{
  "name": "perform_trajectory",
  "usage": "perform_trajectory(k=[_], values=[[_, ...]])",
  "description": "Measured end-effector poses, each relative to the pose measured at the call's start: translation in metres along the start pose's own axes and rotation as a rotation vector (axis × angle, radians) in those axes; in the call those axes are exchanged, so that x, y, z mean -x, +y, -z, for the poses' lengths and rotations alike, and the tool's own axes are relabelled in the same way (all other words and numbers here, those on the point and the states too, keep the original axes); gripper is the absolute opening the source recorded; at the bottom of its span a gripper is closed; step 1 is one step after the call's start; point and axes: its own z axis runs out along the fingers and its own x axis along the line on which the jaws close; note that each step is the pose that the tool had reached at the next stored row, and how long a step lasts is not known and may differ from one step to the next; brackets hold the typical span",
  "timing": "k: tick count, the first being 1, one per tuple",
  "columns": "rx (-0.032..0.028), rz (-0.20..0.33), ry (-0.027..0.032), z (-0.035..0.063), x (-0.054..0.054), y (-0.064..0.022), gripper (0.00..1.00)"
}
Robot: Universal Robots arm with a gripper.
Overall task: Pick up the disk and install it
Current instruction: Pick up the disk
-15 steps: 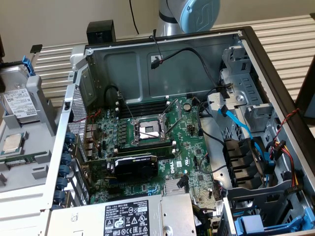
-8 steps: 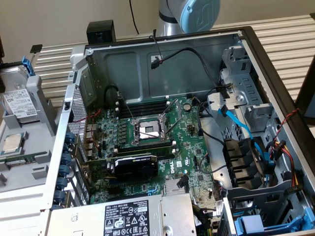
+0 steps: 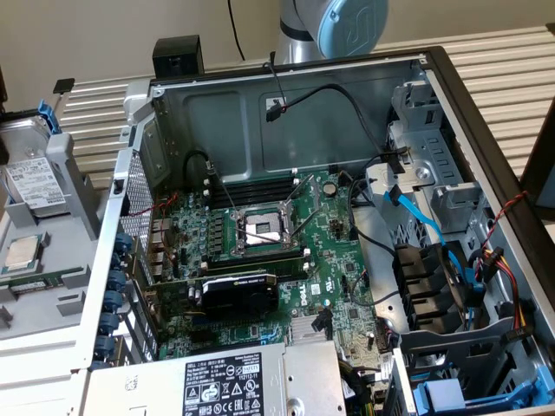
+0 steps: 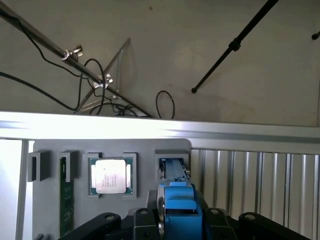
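Tool [image 4: 178, 223] straddles the disk [image 4: 178, 199], centred on its blue frame.

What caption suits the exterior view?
Open grey metal computer case beside a grey tray holding the silver-grey, blue-framed rectangular disk.

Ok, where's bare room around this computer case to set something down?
Bare slatted tabletop beside the case at the exterior view's right, plus a narrow strip between case and grey holder. Inside is crowded: motherboard, cables, power supply.
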Motion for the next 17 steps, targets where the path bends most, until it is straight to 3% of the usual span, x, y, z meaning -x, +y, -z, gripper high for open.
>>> perform_trajectory(k=[17], values=[[-0.0027,0.0,0.0002,0.0015,-0.0001,-0.0003,0.38]])
